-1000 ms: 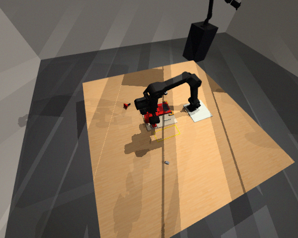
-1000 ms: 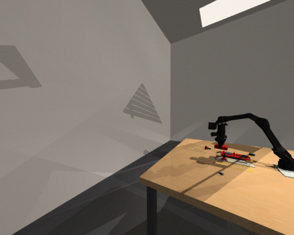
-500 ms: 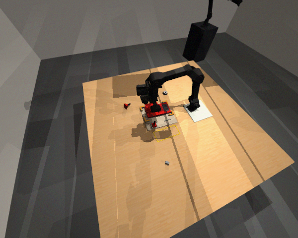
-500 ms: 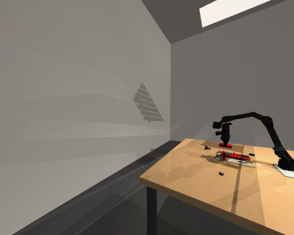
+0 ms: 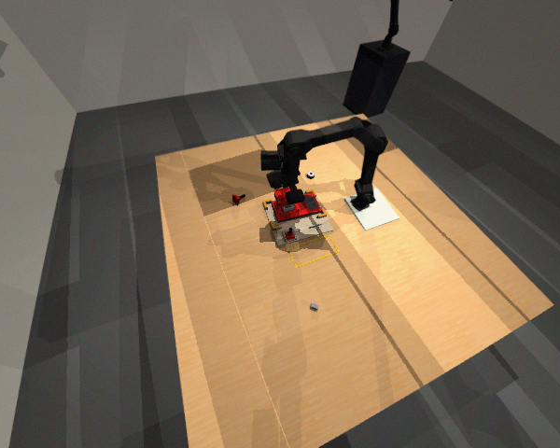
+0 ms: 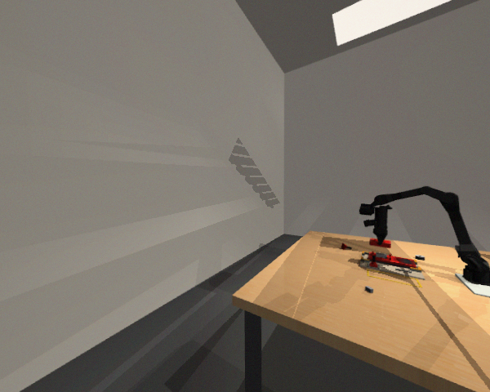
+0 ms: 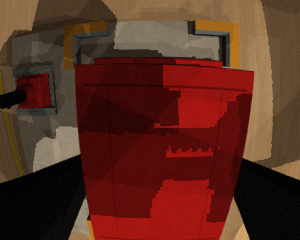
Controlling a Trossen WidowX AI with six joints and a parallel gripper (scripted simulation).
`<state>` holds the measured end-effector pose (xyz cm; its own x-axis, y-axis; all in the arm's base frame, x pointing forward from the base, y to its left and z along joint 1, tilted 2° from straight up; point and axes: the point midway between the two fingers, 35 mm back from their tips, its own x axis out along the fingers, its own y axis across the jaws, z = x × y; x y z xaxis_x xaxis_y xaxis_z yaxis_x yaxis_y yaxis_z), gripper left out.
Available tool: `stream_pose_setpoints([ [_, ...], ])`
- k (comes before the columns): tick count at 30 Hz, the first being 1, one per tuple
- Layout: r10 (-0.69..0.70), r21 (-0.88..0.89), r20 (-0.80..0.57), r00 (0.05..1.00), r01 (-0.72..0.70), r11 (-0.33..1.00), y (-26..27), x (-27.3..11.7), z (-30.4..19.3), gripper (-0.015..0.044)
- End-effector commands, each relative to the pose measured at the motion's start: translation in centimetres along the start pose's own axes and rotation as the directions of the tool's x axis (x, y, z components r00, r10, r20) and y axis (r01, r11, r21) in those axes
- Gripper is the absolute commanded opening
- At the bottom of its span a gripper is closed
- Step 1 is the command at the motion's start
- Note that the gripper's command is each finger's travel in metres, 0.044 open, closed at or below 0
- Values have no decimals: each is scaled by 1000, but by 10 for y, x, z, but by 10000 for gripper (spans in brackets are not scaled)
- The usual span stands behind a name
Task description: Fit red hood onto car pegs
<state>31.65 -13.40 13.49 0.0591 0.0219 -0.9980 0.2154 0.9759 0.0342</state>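
My gripper (image 5: 295,196) (image 6: 380,241) (image 7: 160,165) is shut on the red hood (image 5: 280,193) (image 6: 374,242) (image 7: 160,140), one finger on each side. The hood is level and hangs above the chassis, with a visible gap in the exterior view. The red chassis (image 5: 297,212) (image 6: 399,261) lies in the grey jig (image 5: 324,227) (image 6: 418,275) (image 7: 152,37) with orange corner brackets. In the wrist view the hood hides nearly all of the chassis. The engine block (image 5: 287,208) is a small grey patch on the deck. The pegs and the hood's corner holes cannot be made out.
A red part with a black stem (image 5: 289,235) (image 7: 35,91) stands in a holder on the jig. Another red and black part (image 5: 236,198) (image 6: 343,246), a black and white round piece (image 5: 310,175) and a small grey block (image 5: 314,306) (image 6: 368,289) lie on the table.
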Motion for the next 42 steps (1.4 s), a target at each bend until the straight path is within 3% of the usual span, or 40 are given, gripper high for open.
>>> stream_pose_setpoints([
  [1, 6, -6, -9, 1000, -6, 1000, 0, 15, -2, 0],
  [9, 6, -6, -9, 1000, -6, 1000, -1, 43, -5, 0],
  [42, 6, -6, -9, 1000, -6, 1000, 0, 44, -6, 0],
])
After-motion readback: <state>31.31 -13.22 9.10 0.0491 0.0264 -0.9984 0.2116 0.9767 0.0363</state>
